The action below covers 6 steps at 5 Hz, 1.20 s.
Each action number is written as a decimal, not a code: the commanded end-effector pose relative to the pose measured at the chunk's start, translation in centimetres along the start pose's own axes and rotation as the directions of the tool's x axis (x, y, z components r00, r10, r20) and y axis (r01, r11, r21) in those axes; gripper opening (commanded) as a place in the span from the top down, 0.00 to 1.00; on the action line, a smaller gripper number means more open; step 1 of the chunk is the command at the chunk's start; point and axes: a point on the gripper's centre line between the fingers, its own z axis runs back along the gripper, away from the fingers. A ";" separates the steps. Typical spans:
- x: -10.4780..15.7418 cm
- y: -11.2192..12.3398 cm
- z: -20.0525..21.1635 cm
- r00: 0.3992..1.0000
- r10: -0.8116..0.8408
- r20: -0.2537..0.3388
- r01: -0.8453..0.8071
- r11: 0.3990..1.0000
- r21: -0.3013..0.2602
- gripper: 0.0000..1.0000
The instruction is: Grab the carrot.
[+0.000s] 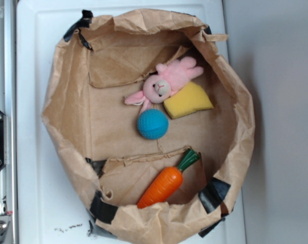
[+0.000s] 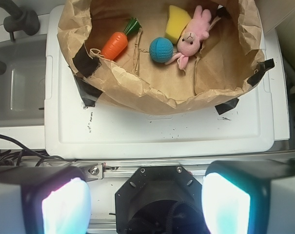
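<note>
One step only, not yet begun — gripper [image 2: 146, 200] well back from paper bin [image 2: 137, 92], jaws apart. Carrot [image 1: 162, 187] inside, near rim, tilted. Next: reach over wall, descend, straddle.

From my exterior feed, the paper bag [image 1: 67, 101] sits on the tray [image 1: 29, 152] and holds everything. The carrot [image 1: 161, 187] lies tilted near the bag's lower wall, stem pointing up-right. Above it is the ball [image 1: 152, 124], touching the plush rabbit [image 1: 164, 84] just above. The sponge wedge [image 1: 189, 100] lies right of the rabbit (partly under it). On the wrist feed, the fingers [image 2: 64, 207] are well apart from the bag.
</note>
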 end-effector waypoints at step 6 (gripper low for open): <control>5.7 -1.0 -0.9 0.873 0.486 0.043 -0.480 0.871 -0.106 0.00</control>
